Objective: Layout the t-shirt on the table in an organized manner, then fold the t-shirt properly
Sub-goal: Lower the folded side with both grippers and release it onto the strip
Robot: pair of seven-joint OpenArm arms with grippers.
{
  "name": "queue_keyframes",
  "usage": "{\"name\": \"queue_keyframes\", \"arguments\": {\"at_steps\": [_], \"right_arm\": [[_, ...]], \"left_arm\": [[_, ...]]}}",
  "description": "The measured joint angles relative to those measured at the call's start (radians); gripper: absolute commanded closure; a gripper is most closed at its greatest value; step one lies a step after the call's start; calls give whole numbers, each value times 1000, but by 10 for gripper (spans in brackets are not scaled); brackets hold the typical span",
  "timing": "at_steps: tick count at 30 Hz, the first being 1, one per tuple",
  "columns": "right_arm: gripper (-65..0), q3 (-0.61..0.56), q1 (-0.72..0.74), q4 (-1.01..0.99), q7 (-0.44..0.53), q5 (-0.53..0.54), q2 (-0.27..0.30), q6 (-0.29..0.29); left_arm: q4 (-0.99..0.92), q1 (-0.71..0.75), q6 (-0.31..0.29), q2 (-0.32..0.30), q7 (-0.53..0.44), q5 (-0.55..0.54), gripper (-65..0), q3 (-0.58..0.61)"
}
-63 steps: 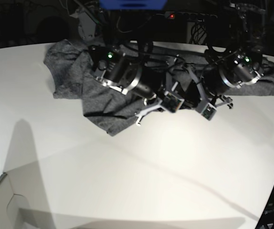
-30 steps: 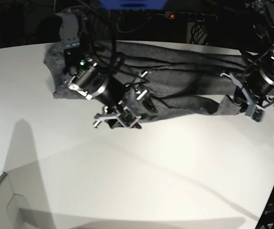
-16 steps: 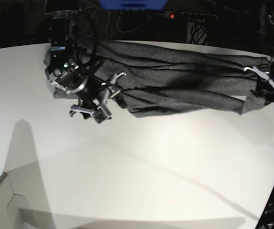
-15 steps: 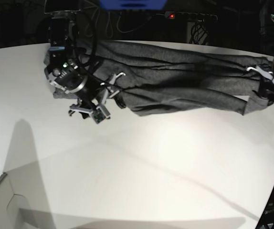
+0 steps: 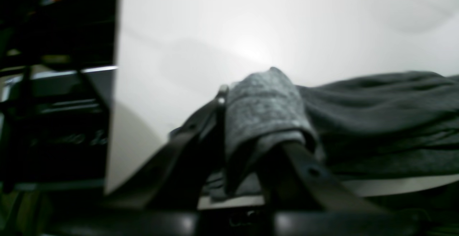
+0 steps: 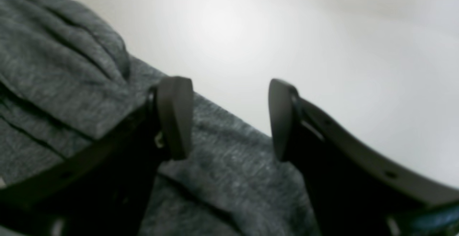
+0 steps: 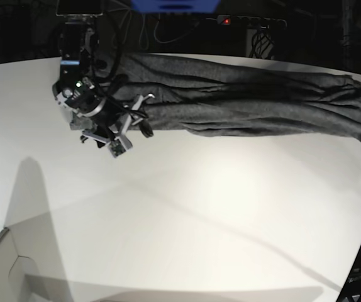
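White bench [image 7: 187,226] fills the base view, curved edge, mostly bare. The t-shirt [image 7: 243,100] lies along the far side, about 10 to 2 o'clock, pulled into one long rumpled band with lengthwise creases, not yet flat. Layout step, folding not started, I judge.

Right gripper [image 7: 127,123] sits at the band's 9 o'clock end. Right wrist view: jaws wide apart, nothing between them, grey knit under and behind the left one, bare bench beyond. Whether a tip touches the cloth, cannot tell.

Left gripper [image 5: 251,128] is at the 3 o'clock end, near the bench edge, barely inside the base view. Left wrist view, blurred: jaws narrow, pinched on a bunched wad of shirt that stands up between them, the rest trailing off toward 3 o'clock in that view.

Handling, my guess: soft, light, limp knit; holds no shape, sags between grips, drags and bunches on the smooth top instead of sliding flat. Best hold is at hem corners or shoulder seams, single layer if possible, two points well apart so tension spreads the panel. A mid-fabric pinch will likely just gather more folds.
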Motion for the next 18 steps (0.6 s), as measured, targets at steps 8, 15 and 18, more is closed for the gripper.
{"name": "queue_keyframes", "arguments": {"at_steps": [8,15,18], "right_arm": [[-335,-1,-57,-2,113,-1,0,0],[-335,34,-60,-2,112,-1,3,0],[-335,31,-61,-2,111,0,18,0]], "left_arm": [[-43,-2,0,6,11,69,-1,-24],[-142,-72,-1,24,8,152,-1,-26],[-209,-103,-2,25,7,187,-1,-26]]}}
